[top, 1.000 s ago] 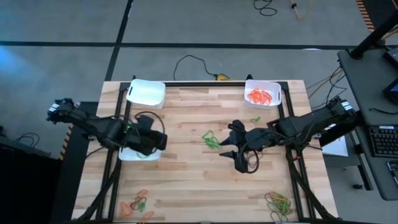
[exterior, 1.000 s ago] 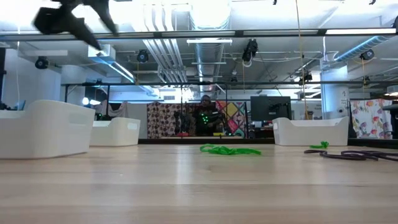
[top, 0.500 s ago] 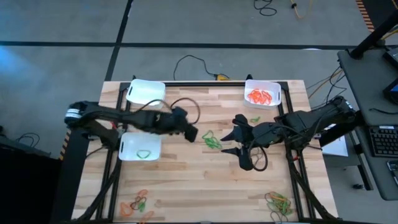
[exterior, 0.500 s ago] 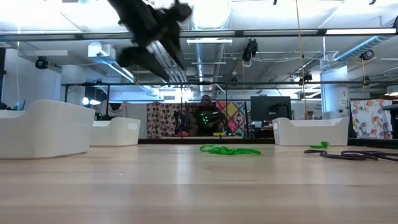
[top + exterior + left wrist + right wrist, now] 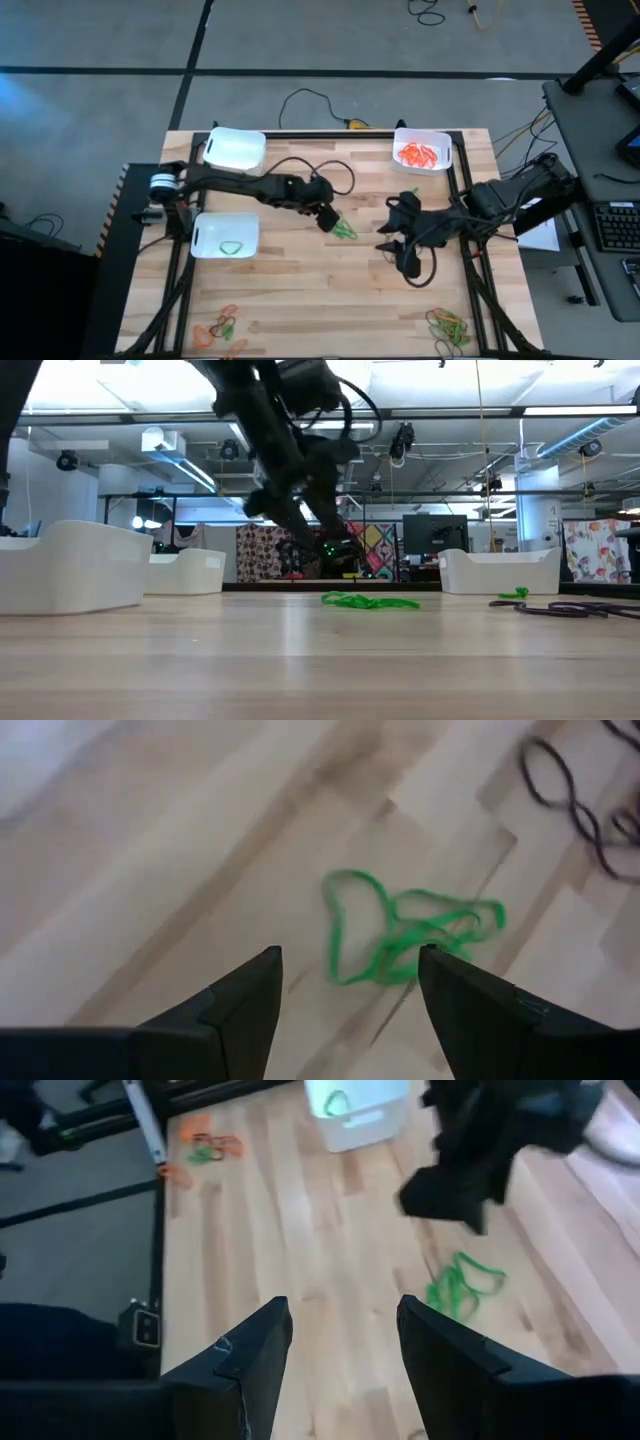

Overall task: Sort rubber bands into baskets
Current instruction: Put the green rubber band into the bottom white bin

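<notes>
A tangle of green rubber bands (image 5: pixel 343 229) lies on the wooden table near its middle; it also shows in the left wrist view (image 5: pixel 400 935) and the low view (image 5: pixel 368 601). My left gripper (image 5: pixel 326 216) is open and hovers just above and to the left of the tangle, its fingers (image 5: pixel 250 1010) astride the tangle's near end without touching it. My right gripper (image 5: pixel 386 233) is open and empty, right of the tangle. Three white baskets stand on the table: far left (image 5: pixel 235 149), near left (image 5: pixel 225 236) holding one green band, and far right (image 5: pixel 422 150) holding orange bands.
Mixed piles of bands lie at the near left corner (image 5: pixel 220 328) and the near right corner (image 5: pixel 450 325). A small green band (image 5: pixel 411 191) lies near the far right basket. Dark bands (image 5: pixel 570 800) lie to the right of the green tangle.
My left gripper has swung from above the near left basket toward the table's right and come down to the green tangle at the middle. My right gripper has drawn back a little toward the right edge. The bands have stayed where they were.
</notes>
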Controlling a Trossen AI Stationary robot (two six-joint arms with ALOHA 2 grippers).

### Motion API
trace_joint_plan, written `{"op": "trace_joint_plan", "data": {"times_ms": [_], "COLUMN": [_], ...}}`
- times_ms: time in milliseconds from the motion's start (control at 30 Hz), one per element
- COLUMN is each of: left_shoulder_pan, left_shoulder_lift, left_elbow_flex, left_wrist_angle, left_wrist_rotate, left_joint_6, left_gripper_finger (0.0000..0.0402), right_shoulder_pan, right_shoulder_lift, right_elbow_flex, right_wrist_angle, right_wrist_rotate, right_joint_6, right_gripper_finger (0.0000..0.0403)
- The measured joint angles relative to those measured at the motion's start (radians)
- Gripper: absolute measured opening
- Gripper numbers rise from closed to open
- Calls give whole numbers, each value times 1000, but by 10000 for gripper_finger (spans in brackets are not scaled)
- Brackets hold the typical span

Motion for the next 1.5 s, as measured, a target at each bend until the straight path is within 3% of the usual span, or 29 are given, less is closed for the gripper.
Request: {"op": "trace_joint_plan", "data": {"times_ms": [167,367,500,633,900,1100,1333,1433,1500], "left_shoulder_pan": [-5,-5,-5,-5,-4,-4,-4,-7,-13], "left_shoulder_lift": [40,41,48,79,163,168,118,55,-7], "left_elbow_flex": [-17,-68,-105,-125,-93,-90,-89,-101,-113], "left_wrist_angle": [64,129,154,265,227,197,89,78,82], "left_wrist_rotate": [30,187,200,187,172,167,141,96,91], "left_joint_6": [136,384,569,685,676,604,568,524,514], "left_gripper_finger": [219,219,218,212,189,124,15,7,5], "right_shoulder_pan": [19,47,98,154,197,196,196,190,185], "right_shoulder_lift": [0,0,10,41,146,224,281,298,312], "right_elbow_flex": [-2,-2,-2,-3,-3,-3,-3,-3,-3], "right_wrist_angle": [-37,-43,-43,-39,-5,107,221,219,220], "right_wrist_rotate": [12,12,23,123,176,170,166,195,269], "right_joint_6": [60,175,273,350,519,567,566,514,466], "right_gripper_finger": [178,178,178,178,178,178,178,178,178]}}
